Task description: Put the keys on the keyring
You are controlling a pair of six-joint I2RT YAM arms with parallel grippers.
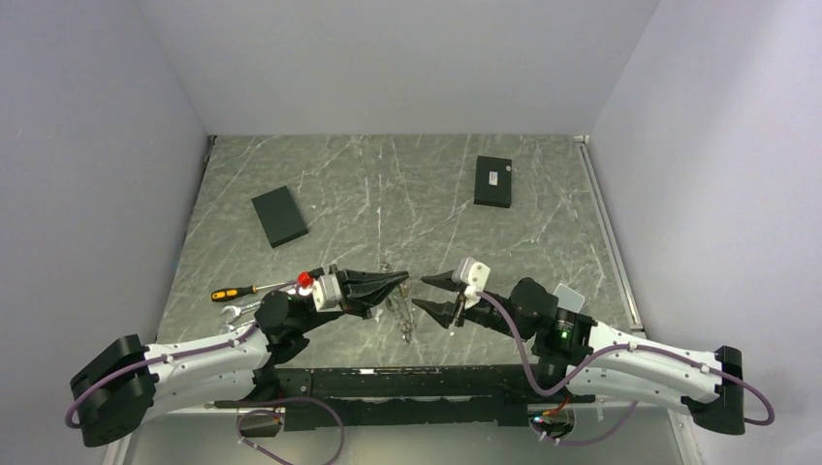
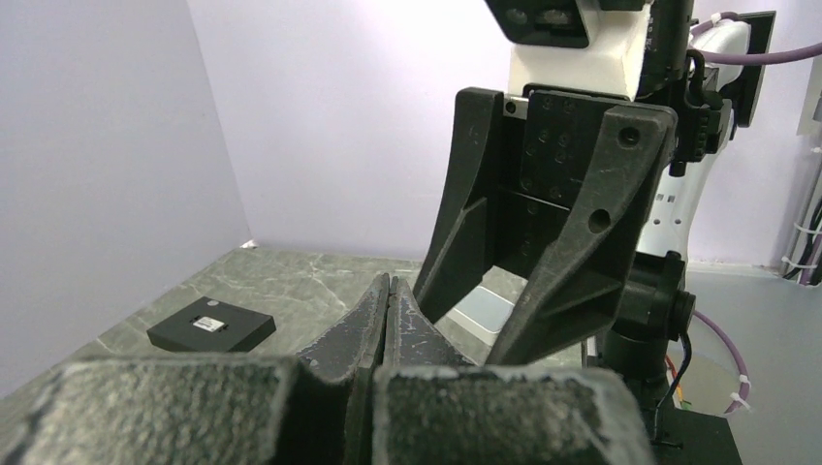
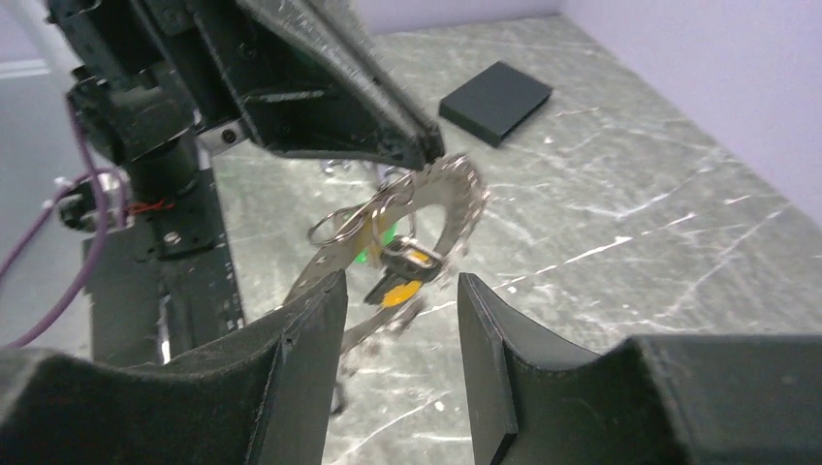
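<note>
- The screwdriver (image 1: pixel 247 290) is left lying at the near left of the counter (image 1: pixel 388 194); it is not needed for the task.
- The left hand (image 1: pixel 399 279) is shut tight, clamped on the upper edge of the keyring (image 3: pixel 448 176), which is held off the counter near the middle.
- Small silver keys (image 3: pixel 477 205) are seen strung round the keyring like teeth, so part of the task is judged done.
- An orange-headed key (image 3: pixel 402 291) hangs with a small wire loop (image 3: pixel 334 228) within the keyring's outline; whether it is threaded on cannot be told.
- The right hand (image 1: pixel 419 292) is held with its fingers apart, one on each side of the orange-headed key, with nothing gripped; securing that key is judged to be what is left.
</note>
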